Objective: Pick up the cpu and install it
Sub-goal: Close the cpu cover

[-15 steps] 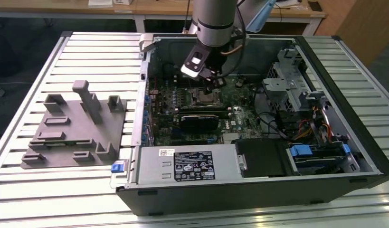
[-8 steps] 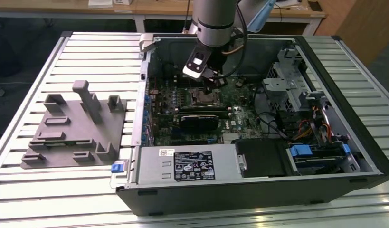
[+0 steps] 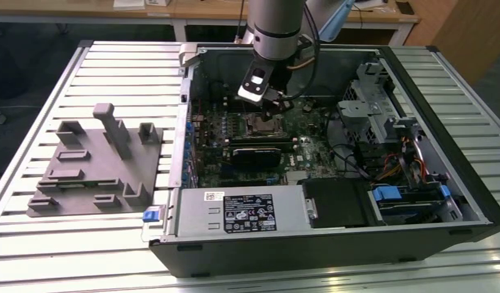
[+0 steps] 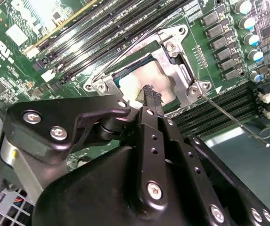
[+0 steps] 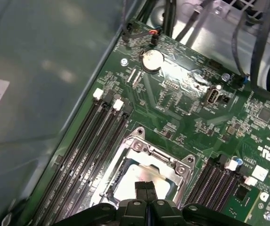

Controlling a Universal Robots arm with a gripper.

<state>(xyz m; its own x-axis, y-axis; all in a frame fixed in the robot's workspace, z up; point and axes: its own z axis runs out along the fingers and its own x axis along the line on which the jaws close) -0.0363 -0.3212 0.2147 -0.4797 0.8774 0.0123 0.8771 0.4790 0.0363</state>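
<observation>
Grey tray (image 3: 95, 165) sat on the bench (image 3: 71, 262), exterior view's left. Gripper (image 4: 150, 92) was closed empty, tip on or just above the cpu (image 4: 142, 75), which lay in the open socket frame (image 4: 184, 70). My read: seating wanted light, straight-down contact, with the chip flat and unskewed.

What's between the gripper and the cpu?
Nothing. In both wrist views the gripper sits right over the cpu, which lies in the socket; no gap shows.

This looks like a robotics lab or test workshop. A robot arm (image 3: 276, 24) hangs over an opened computer case (image 3: 331, 247) on a slatted metal tabletop (image 3: 111, 67). A grey moulded tray (image 3: 79, 204) sits beside it, and wooden desks (image 3: 209, 9) stand behind.
</observation>
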